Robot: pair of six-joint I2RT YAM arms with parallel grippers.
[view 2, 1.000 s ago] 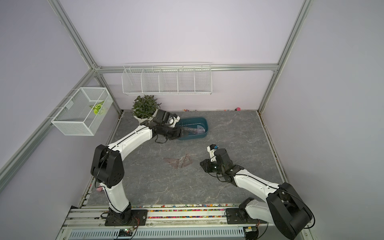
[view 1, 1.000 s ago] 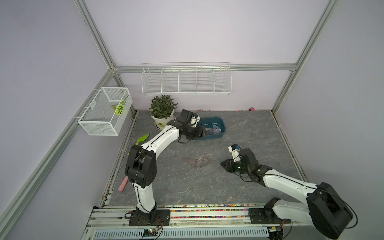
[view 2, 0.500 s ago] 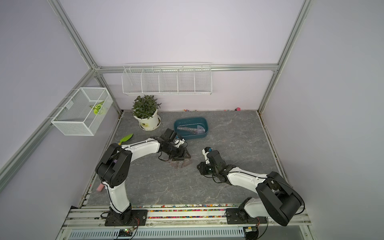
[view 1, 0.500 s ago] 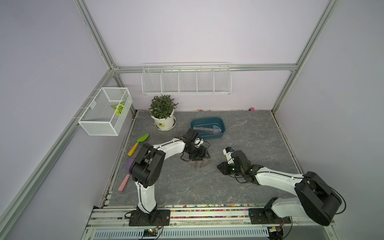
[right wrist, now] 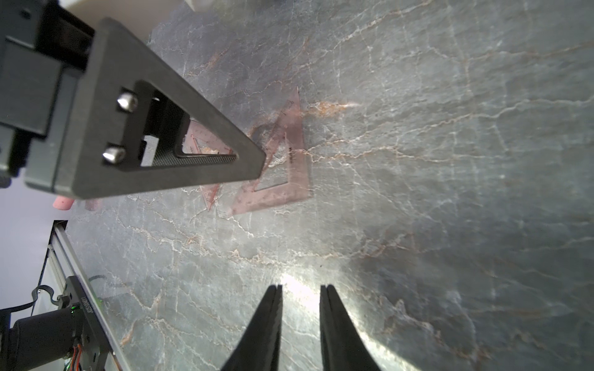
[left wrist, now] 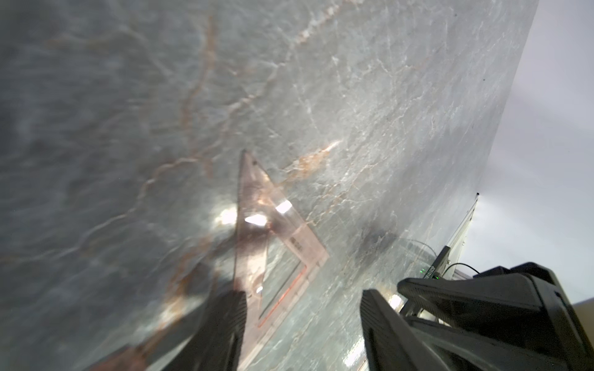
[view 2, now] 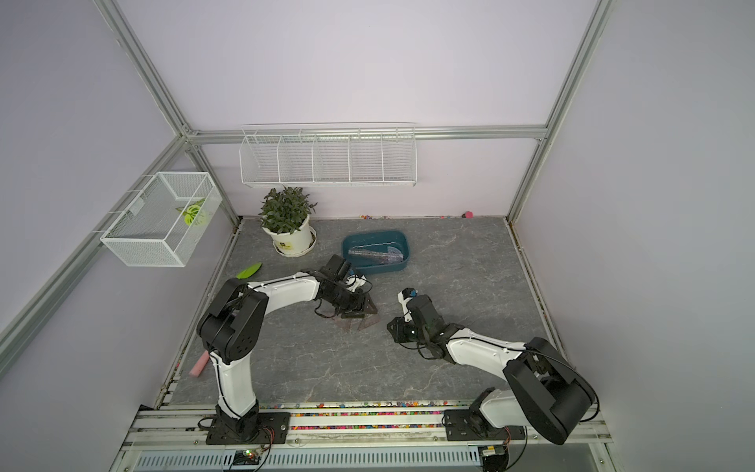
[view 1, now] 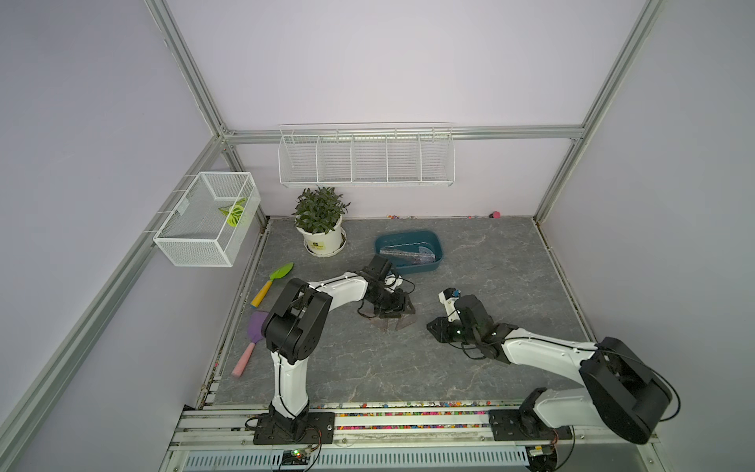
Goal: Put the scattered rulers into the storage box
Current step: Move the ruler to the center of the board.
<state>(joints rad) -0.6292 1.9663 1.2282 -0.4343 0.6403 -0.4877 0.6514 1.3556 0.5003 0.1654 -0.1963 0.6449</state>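
Left gripper (left wrist: 299,302): jaws apart, nothing clamped, low over the 2 triangles (view 1: 406,324) at mid-table. 1 finger (left wrist: 225,321) sits at the narrow one's end.

Change: 1 s ago this arm was reaching at the storage box (view 1: 421,267); it has swung back to the table. Rulers (view 1: 402,255) lie inside the box. I read that as 1 drop done and the next pick starting, with 2 pieces left.

Right gripper (right wrist: 300,289): jaws narrowly apart, empty, low near the table, beside the triangles.

Room: open table between triangles and box; plant pot (view 1: 322,243) stands clear of that path. Triangles lie flat, touching or overlapping, I cannot tell which. Thin edges may slip.
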